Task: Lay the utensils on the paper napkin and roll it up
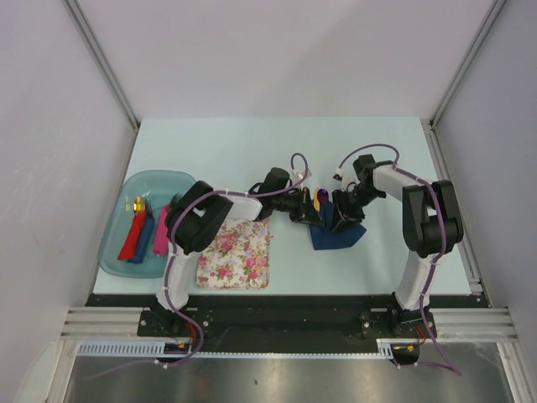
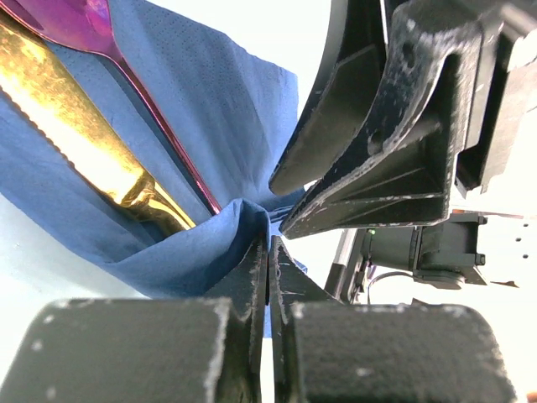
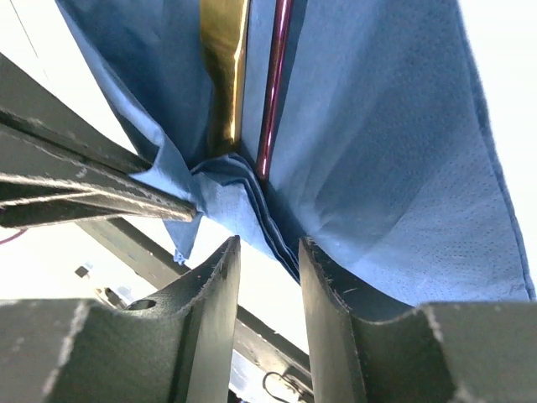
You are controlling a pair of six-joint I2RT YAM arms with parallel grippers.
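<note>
The navy paper napkin (image 1: 340,237) lies right of the table's centre, lifted and folded up at its front edge. The gold-orange utensil (image 2: 80,126) and the purple spoon (image 2: 80,21) lie side by side inside its fold; both also show in the right wrist view, the gold-orange one (image 3: 223,50) left of the spoon's handle (image 3: 277,75). My left gripper (image 1: 310,211) is shut on a raised edge of the napkin (image 2: 210,243). My right gripper (image 1: 337,215) is open, its fingertips (image 3: 220,269) on either side of the napkin's layered folded edge (image 3: 252,210), facing the left gripper.
A pink-and-white floral mat (image 1: 235,254) lies left of the napkin near the front edge. A teal tray (image 1: 159,180) at the left holds chunky red (image 1: 132,237), blue (image 1: 145,238) and pink (image 1: 161,233) pieces. Walls enclose the table.
</note>
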